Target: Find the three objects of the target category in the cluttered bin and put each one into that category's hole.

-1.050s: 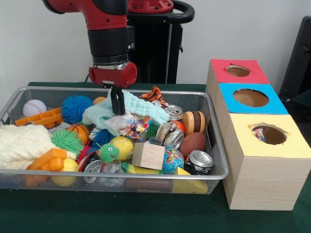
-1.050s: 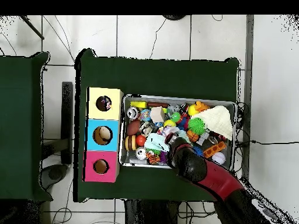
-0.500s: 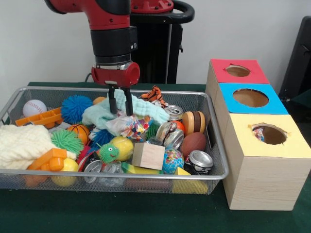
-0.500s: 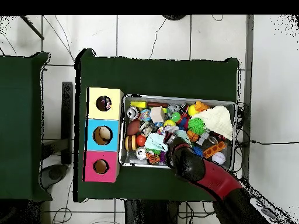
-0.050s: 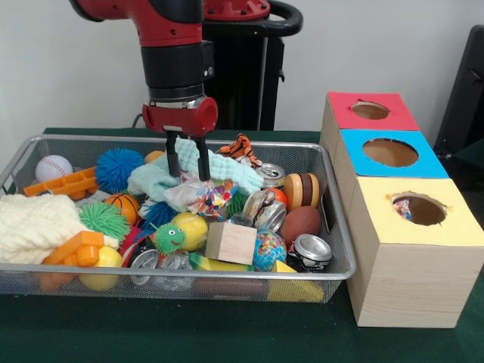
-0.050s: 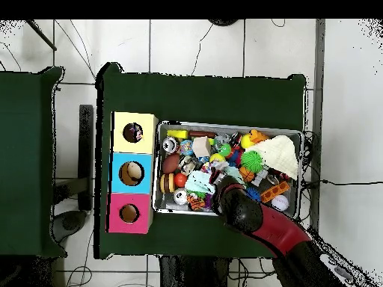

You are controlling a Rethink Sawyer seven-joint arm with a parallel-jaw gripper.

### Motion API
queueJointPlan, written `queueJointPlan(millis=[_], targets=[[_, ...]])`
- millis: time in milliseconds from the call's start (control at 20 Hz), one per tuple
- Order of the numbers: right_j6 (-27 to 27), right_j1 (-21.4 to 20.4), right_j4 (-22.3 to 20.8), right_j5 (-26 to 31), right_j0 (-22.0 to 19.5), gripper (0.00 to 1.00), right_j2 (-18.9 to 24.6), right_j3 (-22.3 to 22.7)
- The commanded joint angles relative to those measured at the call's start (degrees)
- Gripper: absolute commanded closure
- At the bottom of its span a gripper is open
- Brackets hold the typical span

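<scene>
Gripper [image 5: 188, 157] hung over the far middle of the wire bin [image 5: 227, 273], its two dark fingers spread apart and empty, straddling a fold of the pale green cloth [image 5: 198, 171] directly beneath it. Just below and toward the camera from the fingertips lay a crinkly multicoloured wrapper [image 5: 204, 197]. Which category was wanted could not be told; if the cloth, it sat right between the fingers. A good grasp would likely mean descending straight down, closing on the raised fold only, and lifting slowly so neighbouring toys stayed behind.
</scene>
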Motion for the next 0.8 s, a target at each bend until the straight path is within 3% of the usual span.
queueJointPlan(millis=[50,550,800], targets=[[7.45,1.95,-1.27,-2.59,0.26,0.0,0.55,-4.65],[8.36,10.4,-2.36,-7.42,-1.54,0.0,3.13,-6.17],[8.46,11.17,-2.31,-8.75,-1.12,0.0,2.78,-6.13]])
